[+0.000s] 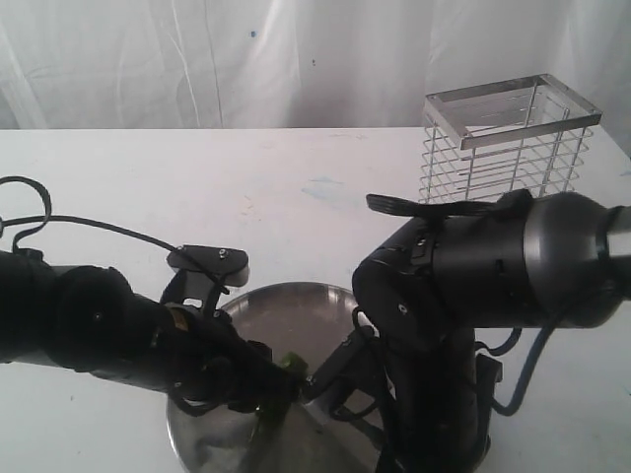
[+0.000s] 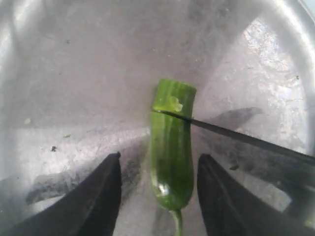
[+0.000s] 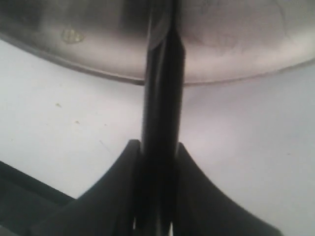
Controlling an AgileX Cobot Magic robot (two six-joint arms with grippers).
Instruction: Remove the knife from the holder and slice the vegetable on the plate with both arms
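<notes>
We have the knife [image 2: 236,135] laid across the vegetable [image 2: 171,147] near its cut end, the edge just biting into the skin where a pale fleck shows. The vegetable lies on the plate [image 2: 74,64], stem toward our left pincer [image 2: 158,196], whose 2 fingers stand spread on either side of it and touch nothing. Our right pincer [image 3: 156,162] is clenched on the knife's black handle, which runs out over the plate's rim above the white counter [image 1: 246,187]. The holder [image 1: 508,143] stands well apart at the back, with no knife in it.

We judge the pod to be light, glossy and slippery, firm in the skin but soft inside, so it may roll or skid under the blade unless we pinch it at mid-body, clear of the cut line. The knife is stiff and thin; its handle is the only safe hold.

In the outside view both arms cover most of the plate, and the vegetable shows only as a green scrap. The blade tip is cut off from our right wrist view.
</notes>
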